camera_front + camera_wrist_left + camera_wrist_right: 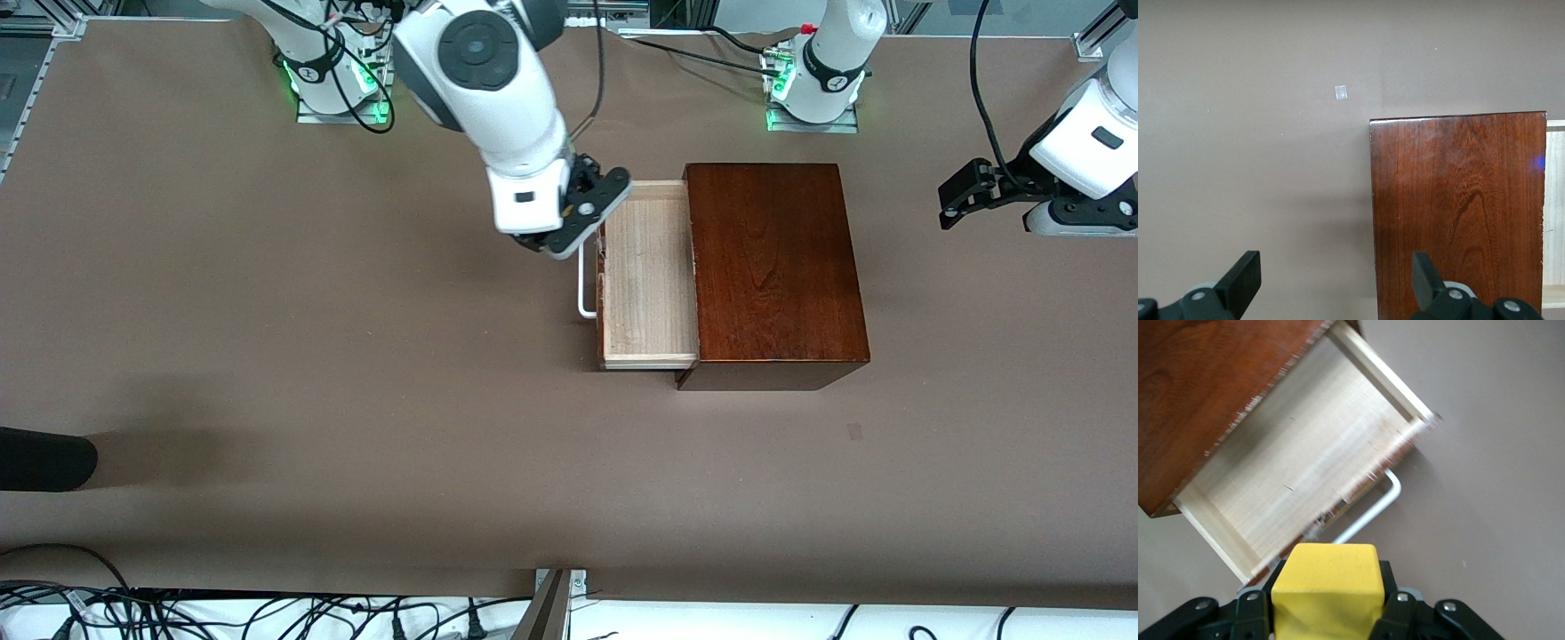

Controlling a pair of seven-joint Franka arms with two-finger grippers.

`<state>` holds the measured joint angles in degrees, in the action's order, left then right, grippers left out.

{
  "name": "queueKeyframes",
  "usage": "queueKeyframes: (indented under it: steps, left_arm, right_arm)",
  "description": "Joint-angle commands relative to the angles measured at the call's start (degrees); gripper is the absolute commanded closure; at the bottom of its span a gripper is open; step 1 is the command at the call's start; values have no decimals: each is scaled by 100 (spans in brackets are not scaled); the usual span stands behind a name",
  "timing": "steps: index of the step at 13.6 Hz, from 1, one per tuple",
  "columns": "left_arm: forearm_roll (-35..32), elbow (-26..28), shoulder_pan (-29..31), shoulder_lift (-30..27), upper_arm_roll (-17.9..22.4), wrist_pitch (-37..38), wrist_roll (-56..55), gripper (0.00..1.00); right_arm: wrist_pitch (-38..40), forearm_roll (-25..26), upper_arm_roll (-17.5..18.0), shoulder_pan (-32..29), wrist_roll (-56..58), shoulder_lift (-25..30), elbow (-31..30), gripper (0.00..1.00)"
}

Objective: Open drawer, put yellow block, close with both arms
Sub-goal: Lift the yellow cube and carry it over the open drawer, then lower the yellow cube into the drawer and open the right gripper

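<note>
Over the handle edge of the pulled-out drawer (647,276) we find the right gripper (573,218), its black fingers clenched on the yellow block (1327,590), which hangs in the air and is not yet inside. We judge the opening done, since the pale tray stands well out of the wooden box (773,267) and lies empty; placing the block and pushing the drawer shut with both arms remain. The left gripper (1331,280) waits with its fingers spread and nothing between them, over the table (267,356) toward the left arm's end, beside the box. The tray is raw, light, straight-grained wood with thin walls; the box is glossy dark reddish-brown with strong grain; the handle (584,284) is a white U-shaped bar; the block is a matte, sharp-edged cube.
</note>
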<state>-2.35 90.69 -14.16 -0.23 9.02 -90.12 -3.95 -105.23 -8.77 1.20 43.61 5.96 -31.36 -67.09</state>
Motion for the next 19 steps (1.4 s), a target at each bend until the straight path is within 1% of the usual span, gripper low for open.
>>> queueKeyframes:
  steps: [1,5,6,9,12,16,19]
  left_arm:
    - [-38,-174,18,76,3,82,123,0]
    - [-38,-174,18,75,3,82,123,0]
    - [-38,-174,18,76,3,82,123,0]
    - [-38,-174,18,76,3,82,123,0]
    - [-38,-174,18,76,3,82,123,0]
    - [-38,-174,18,76,3,82,123,0]
    - [-38,-174,18,76,3,82,123,0]
  right_arm:
    - [-224,95,-24,191,431,-624,697,99]
    - [-699,306,-24,244,1564,-958,706,99]
    - [-840,315,-41,331,1723,-1038,706,99]
    - [-1069,657,-50,525,1899,-1389,916,99]
    - [-1569,710,-59,631,2234,-1723,979,99]
    - [-1580,1131,-50,728,2383,-1900,935,98]
    - [-1571,1141,-50,736,2533,-1952,847,98]
